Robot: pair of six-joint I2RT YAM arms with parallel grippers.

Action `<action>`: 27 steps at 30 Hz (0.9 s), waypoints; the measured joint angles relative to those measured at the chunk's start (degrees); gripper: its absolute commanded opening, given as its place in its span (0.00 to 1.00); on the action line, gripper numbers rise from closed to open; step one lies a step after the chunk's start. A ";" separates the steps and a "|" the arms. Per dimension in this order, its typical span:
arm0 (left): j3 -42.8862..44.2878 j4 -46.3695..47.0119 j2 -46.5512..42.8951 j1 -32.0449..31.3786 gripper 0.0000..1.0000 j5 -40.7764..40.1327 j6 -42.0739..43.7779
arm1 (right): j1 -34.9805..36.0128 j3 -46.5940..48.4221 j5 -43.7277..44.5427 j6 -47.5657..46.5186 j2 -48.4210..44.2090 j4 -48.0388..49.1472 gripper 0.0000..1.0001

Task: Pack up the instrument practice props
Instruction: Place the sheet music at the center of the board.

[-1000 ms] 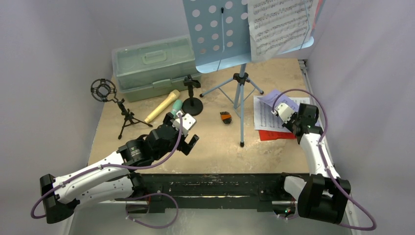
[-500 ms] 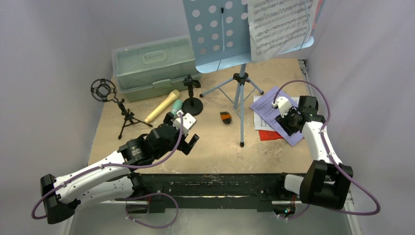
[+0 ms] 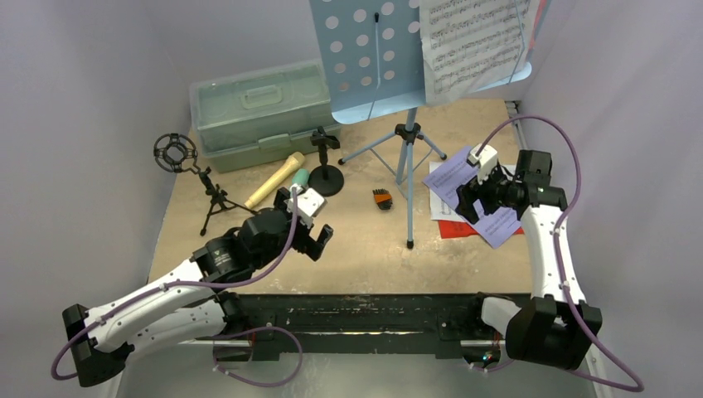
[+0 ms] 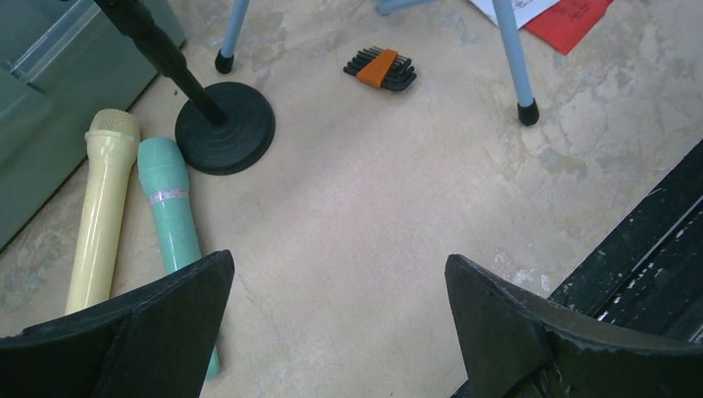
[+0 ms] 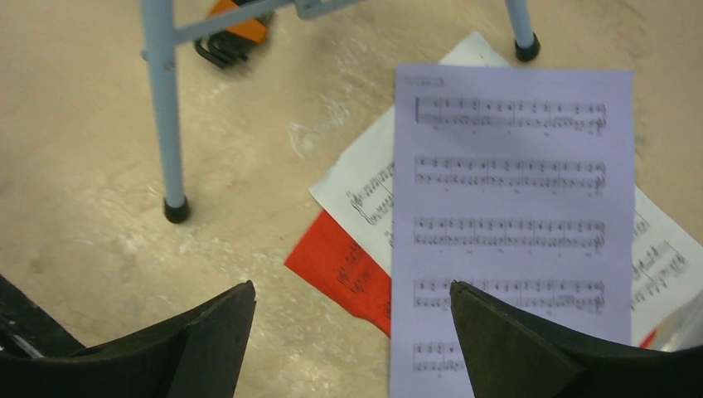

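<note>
The right gripper [image 3: 466, 201] has pulled up and back from the paper pile over the last second. The purple music sheet [image 5: 514, 207], which was curled up at the jaws a moment ago, now lies flat ahead of them. It covers much of the white music sheet [image 5: 365, 191], and the red music sheet [image 5: 340, 265] pokes out between the two fingertips. The right jaws stand wide and hold nothing. I read that as the purple sheet let go or slipped, so the papers still need gathering and none is packed.

The left gripper [image 4: 340, 274] has drawn back only slightly, with its jaws also wide and empty. The teal microphone [image 4: 170, 207] lies just beside one fingertip and the tan microphone [image 4: 99, 207] lies against its far side. The round-base mic holder [image 4: 225, 124] stands beyond them, touching or nearly touching the teal head. An orange-and-black hex key set [image 4: 381, 69] sits farther ahead of the jaws.

The light-blue music rack [image 3: 373, 58] stands upright with another printed sheet [image 3: 472, 41] on it. The ring-top tripod holder [image 3: 186, 166] stands well off to the left. The pale green case [image 3: 257, 112] appears closed.

The table [image 4: 373, 207] is a beige, marbled, matte surface with a black rail [image 3: 373, 307] at its near edge. Plain pale walls close it in on three sides.
</note>
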 measured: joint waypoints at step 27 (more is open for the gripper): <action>1.29 16.94 -4.24 0.57 1.00 19.10 -25.90 | 0.00 -4.98 -22.60 13.42 -5.29 8.63 0.99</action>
